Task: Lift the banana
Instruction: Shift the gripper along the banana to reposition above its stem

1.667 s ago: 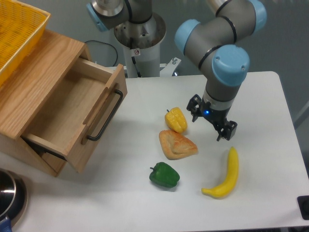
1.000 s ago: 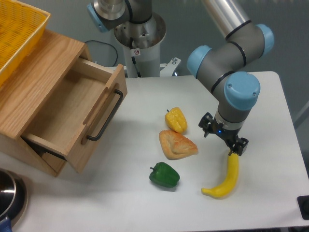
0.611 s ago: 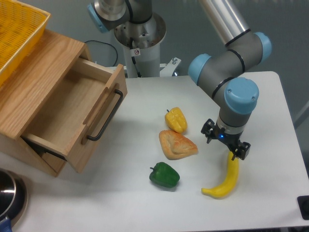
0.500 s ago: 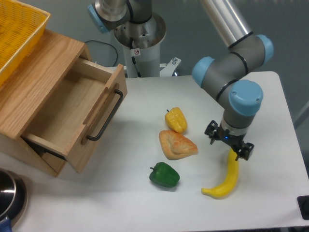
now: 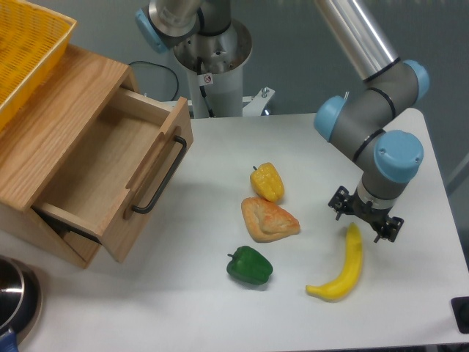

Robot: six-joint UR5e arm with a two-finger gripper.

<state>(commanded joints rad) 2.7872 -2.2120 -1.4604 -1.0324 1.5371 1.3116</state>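
The banana (image 5: 346,265) is long, curved and bright yellow. It lies on the white table (image 5: 220,308) at the front right, its upper tip pointing to the back. My gripper (image 5: 365,217) is open and hangs just above that upper tip, one finger on each side of it. The fingers do not hold the banana.
A yellow bell pepper (image 5: 267,181), a piece of bread (image 5: 267,218) and a green bell pepper (image 5: 249,265) lie left of the banana. A wooden box with an open drawer (image 5: 110,172) stands at the left. A yellow basket (image 5: 26,44) sits on top of it.
The arm has moved right and forward, from beside the yellow pepper to above the banana's upper tip. The gripper has stayed open. The objects have not moved.
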